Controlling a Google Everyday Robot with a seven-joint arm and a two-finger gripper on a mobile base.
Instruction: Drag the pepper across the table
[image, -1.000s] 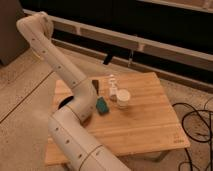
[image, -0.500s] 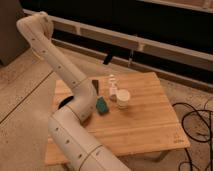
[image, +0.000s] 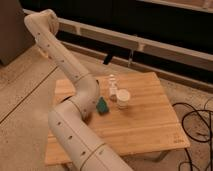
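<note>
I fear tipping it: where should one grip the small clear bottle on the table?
Probably take the bottle by its narrow upper part, from above: it stands upright, with the white cup and green block close in front. The gripper is out of view.

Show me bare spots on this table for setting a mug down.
Free: the right half of the table past the cup, and the front strip below the green block. Crowded: bottle, cup and green block beside the arm. Gripper out of sight.
</note>
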